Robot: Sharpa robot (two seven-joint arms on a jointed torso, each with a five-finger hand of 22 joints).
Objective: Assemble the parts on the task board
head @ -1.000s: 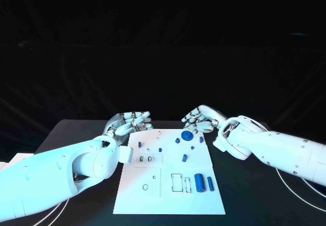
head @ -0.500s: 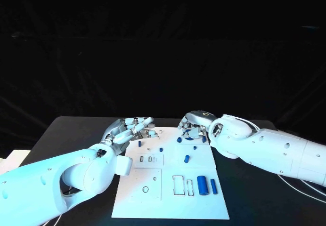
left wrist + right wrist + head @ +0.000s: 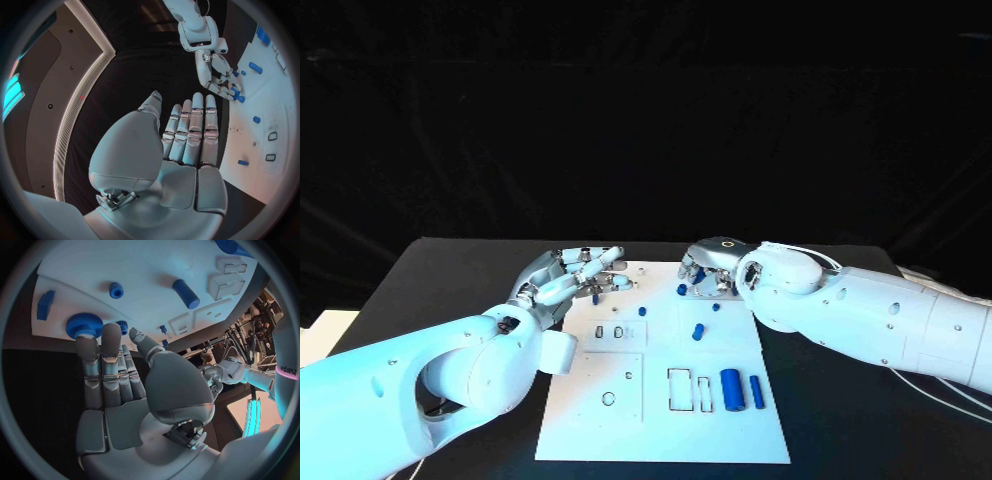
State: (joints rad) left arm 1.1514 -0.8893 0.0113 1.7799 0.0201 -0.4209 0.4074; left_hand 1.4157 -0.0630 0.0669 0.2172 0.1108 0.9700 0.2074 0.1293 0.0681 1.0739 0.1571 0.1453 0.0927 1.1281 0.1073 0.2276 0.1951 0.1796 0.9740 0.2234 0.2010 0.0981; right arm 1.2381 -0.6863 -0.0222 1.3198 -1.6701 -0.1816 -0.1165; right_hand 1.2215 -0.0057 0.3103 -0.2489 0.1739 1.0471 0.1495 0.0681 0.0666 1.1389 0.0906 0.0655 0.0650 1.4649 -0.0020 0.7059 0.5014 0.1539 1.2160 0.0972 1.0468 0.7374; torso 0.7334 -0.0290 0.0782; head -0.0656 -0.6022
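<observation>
In the head view, the white task board (image 3: 661, 390) is seen lying in the middle of the black desk (image 3: 459, 270), its long sides running from near to far. The left hand (image 3: 574, 277) is held over the board's far left corner, fingers loosely curled and apart, with nothing clearly gripped; a small blue peg (image 3: 596, 297) stands just below its fingertips. The right hand (image 3: 708, 272) is lowered at the board's far right corner, largely hidden behind its own wrist, so its grip cannot be told from here. On the board, a short blue cylinder (image 3: 697, 332) lies near the middle, and a large blue cylinder (image 3: 730, 385) and a thin blue bar (image 3: 756, 391) lie side by side at the near right, beside two outlined slots.

In the left wrist view, the left hand (image 3: 187, 135) is shown with fingers straight and close together, thumb apart, holding nothing. The right hand (image 3: 220, 80) is seen further off, its fingertips bunched over blue parts at the board's edge.

In the right wrist view, the right hand (image 3: 109, 370) is shown with fingers extended together, their tips touching a blue ribbed knob (image 3: 83, 325) standing at the board's (image 3: 144, 270) edge; nothing is enclosed.
</observation>
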